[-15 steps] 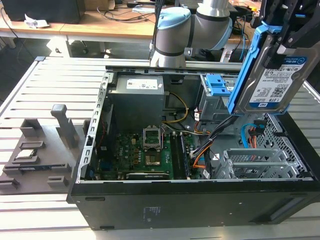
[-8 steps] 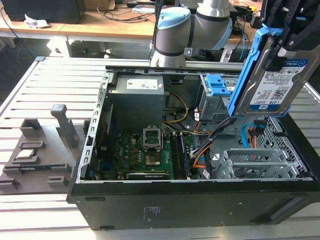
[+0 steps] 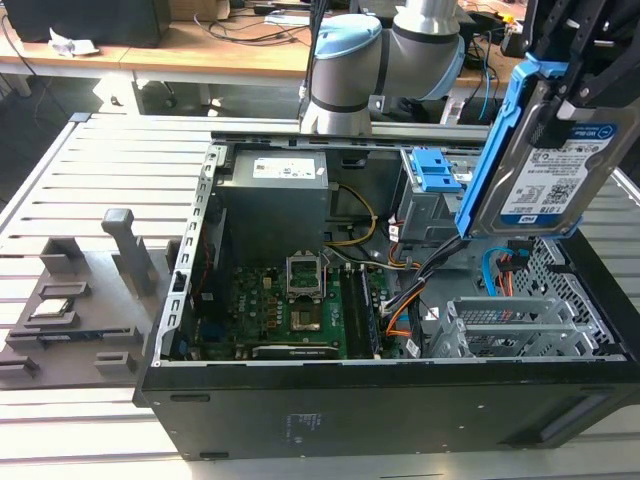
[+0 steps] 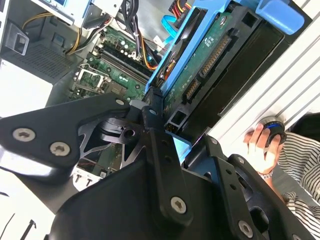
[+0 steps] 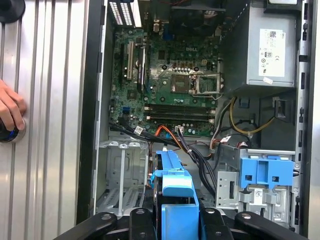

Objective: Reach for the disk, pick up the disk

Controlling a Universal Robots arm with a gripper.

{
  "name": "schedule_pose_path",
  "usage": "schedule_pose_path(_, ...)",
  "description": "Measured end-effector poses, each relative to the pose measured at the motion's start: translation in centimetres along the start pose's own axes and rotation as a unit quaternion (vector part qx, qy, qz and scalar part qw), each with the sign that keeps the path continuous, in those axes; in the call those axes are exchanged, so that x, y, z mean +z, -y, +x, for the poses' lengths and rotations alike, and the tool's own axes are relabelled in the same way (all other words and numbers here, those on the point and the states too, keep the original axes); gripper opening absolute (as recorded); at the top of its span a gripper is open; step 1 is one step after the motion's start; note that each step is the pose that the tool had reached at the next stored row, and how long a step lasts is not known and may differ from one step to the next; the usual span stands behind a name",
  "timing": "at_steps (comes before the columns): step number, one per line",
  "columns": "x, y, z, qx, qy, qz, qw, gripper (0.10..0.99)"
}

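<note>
Disk held aloft above the open computer case, at the exterior view's right — silver body and label facing outward, blue bracket framing its edge. It hangs tilted, well clear of the drive cage below, so I judge the pick-up as done and the drive lifted free of its bay. The hand is clamped on the disk: in the second wrist view its black fingers close on the drive's end, circuit-board side showing. In the first wrist view the bracket's edge stands between the fingers, over the drive-bay end of the case. The arm reaches in from behind the case — wrist turned down toward the interior. A person's hand rests on the slatted surface beside the case.
</note>
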State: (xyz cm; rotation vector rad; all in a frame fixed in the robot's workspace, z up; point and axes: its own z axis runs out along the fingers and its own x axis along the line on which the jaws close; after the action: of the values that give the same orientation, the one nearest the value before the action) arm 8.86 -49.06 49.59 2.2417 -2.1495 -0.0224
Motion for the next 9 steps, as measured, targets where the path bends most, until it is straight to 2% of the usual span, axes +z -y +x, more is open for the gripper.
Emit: schedule_pose_path(9,0.12,-0.01,0.32,0.0,-0.0014,0.0,1.0,0.369)
